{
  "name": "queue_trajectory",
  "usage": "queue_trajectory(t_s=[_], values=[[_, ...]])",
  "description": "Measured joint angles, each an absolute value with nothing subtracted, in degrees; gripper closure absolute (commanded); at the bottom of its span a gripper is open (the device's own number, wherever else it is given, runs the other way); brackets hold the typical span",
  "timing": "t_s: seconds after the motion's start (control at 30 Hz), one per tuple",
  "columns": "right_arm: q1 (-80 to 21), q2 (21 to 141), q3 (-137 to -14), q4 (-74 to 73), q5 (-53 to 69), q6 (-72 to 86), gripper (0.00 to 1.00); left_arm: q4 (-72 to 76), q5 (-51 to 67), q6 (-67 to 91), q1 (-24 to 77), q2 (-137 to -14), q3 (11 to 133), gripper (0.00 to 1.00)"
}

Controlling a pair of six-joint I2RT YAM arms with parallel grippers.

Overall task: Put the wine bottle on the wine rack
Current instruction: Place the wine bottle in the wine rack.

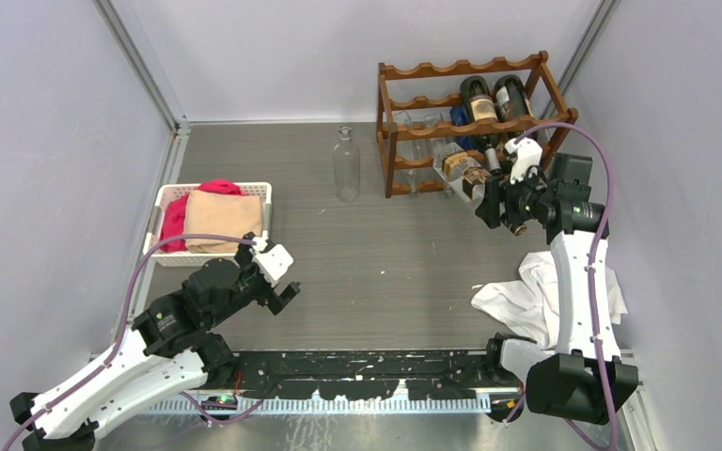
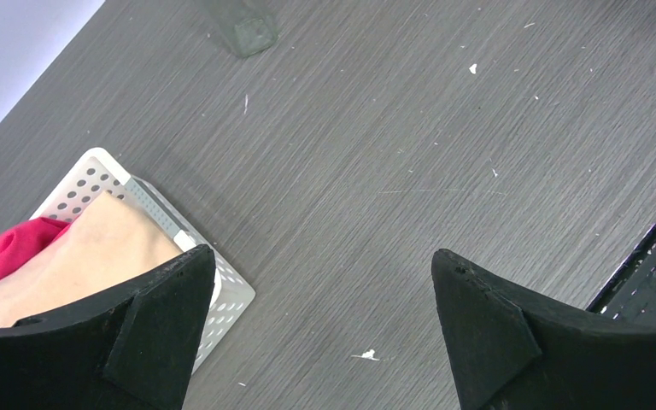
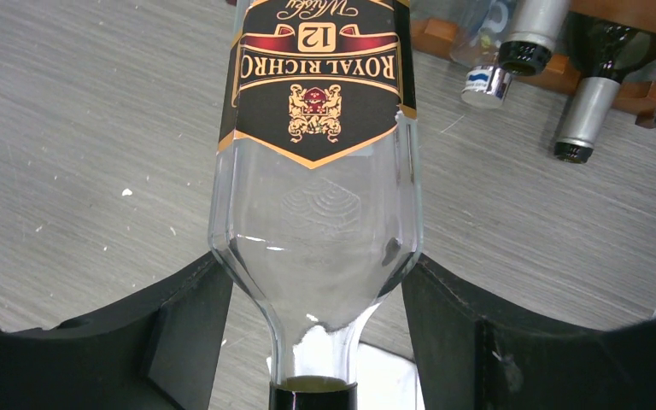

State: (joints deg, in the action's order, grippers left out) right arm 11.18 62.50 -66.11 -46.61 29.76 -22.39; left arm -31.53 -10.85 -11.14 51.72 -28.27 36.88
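A: While clamping the wine bottle at its shoulder, jaws of the right gripper closed around the glass just above the neck, holds it level, base toward the wine rack, right at the front of the lower tiers.

B: Looks short of a cradle, though. Hard to tell whether touching a rail yet.

A: Agreed. Could slip from here: smooth round glass, pinched at the taper. Might sag base-down or slide out during the push in.

B: Could also clip the stored bottles, necks poking out just beside the path. Would roll them or jam the entry.

A: And the left gripper?

B: Jaws wide open, holding nothing, hovering over the tabletop near the white basket. Well apart from the rack, so no catch if dropped.

A: Worth minding the standing clear bottle left of the rack too. Could topple if swung wide on the approach.
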Motion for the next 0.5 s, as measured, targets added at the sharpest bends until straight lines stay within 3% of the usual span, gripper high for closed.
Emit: queue_trajectory(t_s=[0.5], values=[[11.4,67.8,-64.1,-34.9,28.6,-17.8,0.99,-31.5,-10.1,-11.1,51.4,-29.4,36.8,0.04]])
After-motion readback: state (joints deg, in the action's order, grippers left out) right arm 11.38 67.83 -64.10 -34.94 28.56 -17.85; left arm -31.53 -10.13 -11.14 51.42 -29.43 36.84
